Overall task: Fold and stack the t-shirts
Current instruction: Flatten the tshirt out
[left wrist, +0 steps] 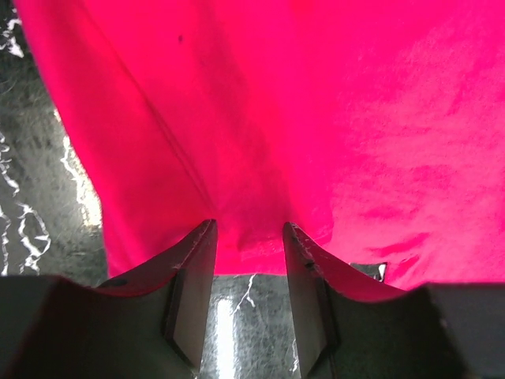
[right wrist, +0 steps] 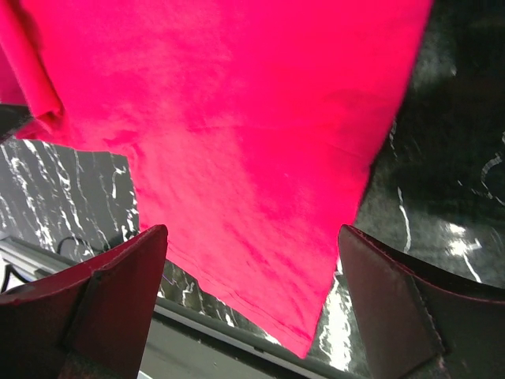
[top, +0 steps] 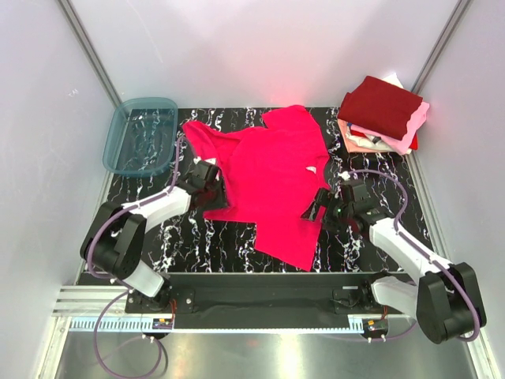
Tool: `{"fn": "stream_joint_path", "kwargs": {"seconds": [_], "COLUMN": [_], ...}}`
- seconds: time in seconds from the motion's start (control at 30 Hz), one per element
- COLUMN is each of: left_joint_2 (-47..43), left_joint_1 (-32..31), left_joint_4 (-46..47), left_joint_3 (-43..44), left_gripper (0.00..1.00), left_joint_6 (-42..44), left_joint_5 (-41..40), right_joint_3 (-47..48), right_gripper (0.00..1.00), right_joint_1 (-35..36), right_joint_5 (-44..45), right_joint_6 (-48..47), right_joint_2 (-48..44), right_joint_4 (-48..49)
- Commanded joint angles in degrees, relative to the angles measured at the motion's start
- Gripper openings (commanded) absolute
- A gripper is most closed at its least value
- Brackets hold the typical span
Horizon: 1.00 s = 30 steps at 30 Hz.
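Lab test booth: white panels (top: 260, 47), aluminium rail (top: 237, 324).

Item one: left arm (top: 154, 207), white shells on black joints, with a purple cable looped alongside. I see it folded sharply at the elbow, forearm reaching forward and inward, wrist held low.
Left tool (left wrist: 248, 237), two dark wedge-shaped fingers (left wrist: 189, 276): drawn close together, with a slim gap between the tips.
Item two: right arm (top: 406, 246), same build, stretched forward and inward from its base, wrist low.
Right tool (right wrist: 252, 230), two dark fingers: I read them spread wide apart, angled downward.
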Motion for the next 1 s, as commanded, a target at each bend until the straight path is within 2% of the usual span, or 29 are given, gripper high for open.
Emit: {"fn": "stream_joint_path", "kwargs": {"seconds": [0.0,0.67,0.77,0.9,0.97], "left_joint_2": [0.59,4.98,5.25,5.16,4.55], "left_joint_1": [-0.76,-2.52,-2.61,-2.7,-2.7], "left_joint_4": [4.95,5.22,5.75,5.22,4.44], "left_joint_3": [-0.94,-0.5,-0.76,-0.24,0.2], "left_gripper": [0.46,0.51,0.42,0.24,0.2], "left_joint_6": [-1.13,-1.74,-1.92,-2.01,-1.92], "left_joint_5": [-1.13,-2.62,-2.89,-2.89,-2.98], "right_joint_3": [0.6,1.65,1.74,1.92,2.01], "right_gripper": [0.95,0.94,0.94,0.93,0.93], "right_joint_1": [0.5,0.5,0.5,0.5,0.41], "right_joint_5": [-1.4,-2.99,-3.07,-3.34,-3.25], "right_joint_6": [0.86,0.59,0.51,0.42,0.42], "right_joint_2": [1.31,6.67,7.11,7.73,7.82], "right_joint_4": [5.49,6.64,6.72,6.64,6.64]}}
